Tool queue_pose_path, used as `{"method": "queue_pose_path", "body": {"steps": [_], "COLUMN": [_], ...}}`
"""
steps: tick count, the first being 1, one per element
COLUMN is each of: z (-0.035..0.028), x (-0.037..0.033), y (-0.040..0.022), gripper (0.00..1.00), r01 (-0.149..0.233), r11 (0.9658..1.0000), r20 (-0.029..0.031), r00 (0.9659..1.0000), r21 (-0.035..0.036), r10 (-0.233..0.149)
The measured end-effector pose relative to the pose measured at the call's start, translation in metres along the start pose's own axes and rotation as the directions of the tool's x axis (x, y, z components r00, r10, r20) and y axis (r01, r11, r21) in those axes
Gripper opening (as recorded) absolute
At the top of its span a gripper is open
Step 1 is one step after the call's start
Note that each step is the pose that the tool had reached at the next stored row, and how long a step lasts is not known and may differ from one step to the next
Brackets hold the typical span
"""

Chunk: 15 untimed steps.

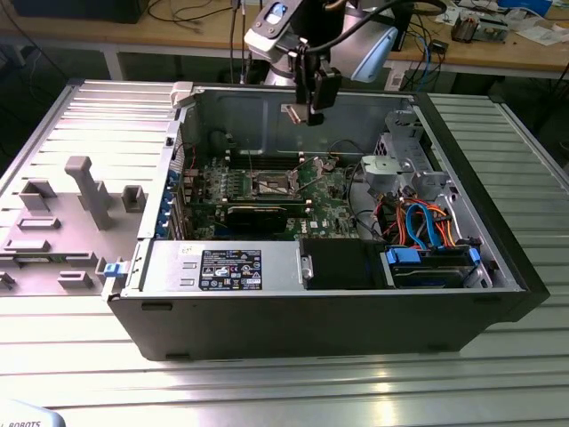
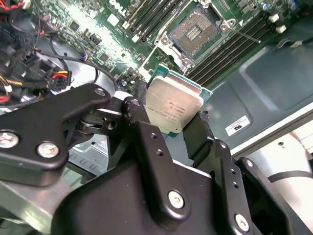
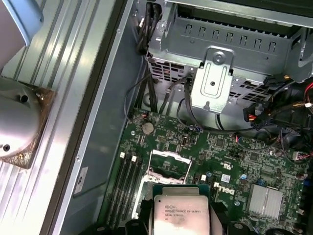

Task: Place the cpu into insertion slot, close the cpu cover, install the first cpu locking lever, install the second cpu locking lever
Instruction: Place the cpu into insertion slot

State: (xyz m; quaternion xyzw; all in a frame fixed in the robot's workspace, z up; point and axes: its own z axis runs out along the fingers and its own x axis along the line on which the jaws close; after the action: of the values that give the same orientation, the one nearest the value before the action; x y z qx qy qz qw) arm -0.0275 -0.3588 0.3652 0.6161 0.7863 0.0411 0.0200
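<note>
My gripper (image 1: 313,114) hangs above the open computer case, near its back wall, shut on the cpu (image 2: 173,105). The cpu is a flat square chip with a silver-grey top, and the black fingers (image 2: 142,122) clamp two opposite edges. It is also in the first wrist view as the cpu (image 3: 181,213). Below it on the green board lies the insertion slot (image 2: 195,30), its dark centre uncovered. In the exterior view the insertion slot (image 1: 274,185) is lower than the gripper and a little toward that view's left. The silver cpu cover (image 3: 168,165) stands open beside the socket, which the cpu partly hides there.
Long black memory slots (image 2: 230,49) flank the socket. A black graphics card (image 1: 258,213) lies in front of it. A metal drive cage (image 3: 215,83) and cable bundles (image 1: 418,222) fill the case toward the exterior view's right. A grey fixture tray (image 1: 62,222) sits outside on that view's left.
</note>
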Motion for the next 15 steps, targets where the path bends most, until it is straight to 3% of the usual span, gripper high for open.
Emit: {"method": "queue_pose_path", "body": {"steps": [3, 6, 7, 11, 15], "z": [0.0008, 0.0018, 0.0022, 0.0023, 0.0083], "x": [0.0, 0.0, 0.0, 0.0017, 0.0017], "y": [-0.0001, -0.0002, -0.0003, -0.0071, -0.0083], "gripper": [0.54, 0.54, 0.54, 0.54, 0.54], "r01": [-0.043, -0.091, -0.116, -0.132, -0.186], "r11": [0.9991, 0.9958, 0.9932, 0.9913, 0.9826], "r20": [0.0037, 0.0079, 0.01, 0.0115, 0.0171], "r00": [0.9991, 0.9958, 0.9932, 0.9912, 0.9824], "r21": [-0.001, -0.0023, -0.0029, -0.0034, -0.0052], "r10": [0.043, 0.092, 0.116, 0.132, 0.186]}}
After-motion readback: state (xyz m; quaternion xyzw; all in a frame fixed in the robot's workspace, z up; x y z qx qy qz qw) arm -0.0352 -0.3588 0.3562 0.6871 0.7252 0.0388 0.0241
